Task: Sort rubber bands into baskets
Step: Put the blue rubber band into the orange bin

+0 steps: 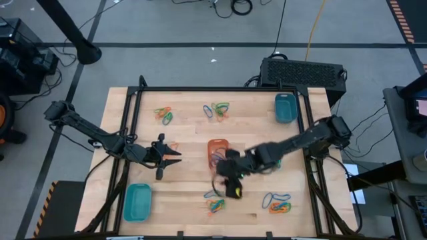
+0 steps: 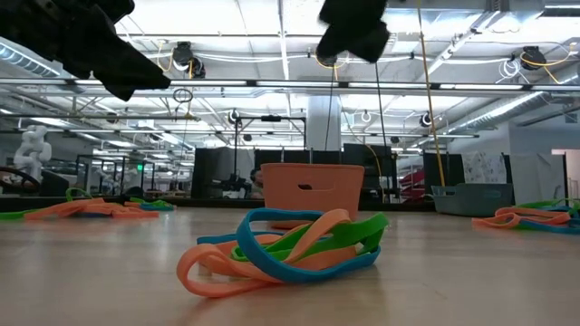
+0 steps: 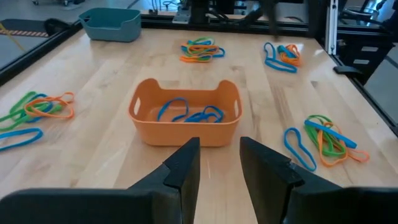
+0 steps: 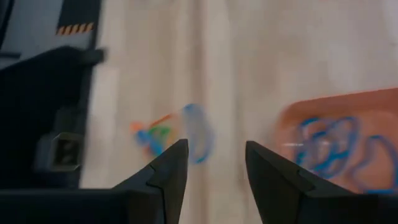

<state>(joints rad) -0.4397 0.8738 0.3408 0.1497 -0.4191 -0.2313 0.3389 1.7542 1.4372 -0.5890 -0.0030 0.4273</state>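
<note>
An orange basket (image 1: 217, 149) stands mid-table with blue rubber bands (image 3: 189, 114) lying in it. One teal basket (image 1: 285, 107) is at the far right and another (image 1: 138, 201) at the near left. Mixed piles of orange, blue and green bands lie on the wood (image 1: 163, 115) (image 1: 217, 110) (image 1: 214, 204) (image 1: 279, 204). My left gripper (image 1: 175, 157) stands open to the left of the orange basket, pointing at it (image 3: 219, 152). My right gripper (image 1: 232, 185) hangs open above the table just near of the orange basket, nothing between its fingers (image 4: 216, 155).
A black frame rail (image 1: 220, 89) runs around the tabletop. The bare wood between the piles and baskets is free. In the low view the nearest pile (image 2: 281, 249) lies in front of the orange basket (image 2: 311, 187).
</note>
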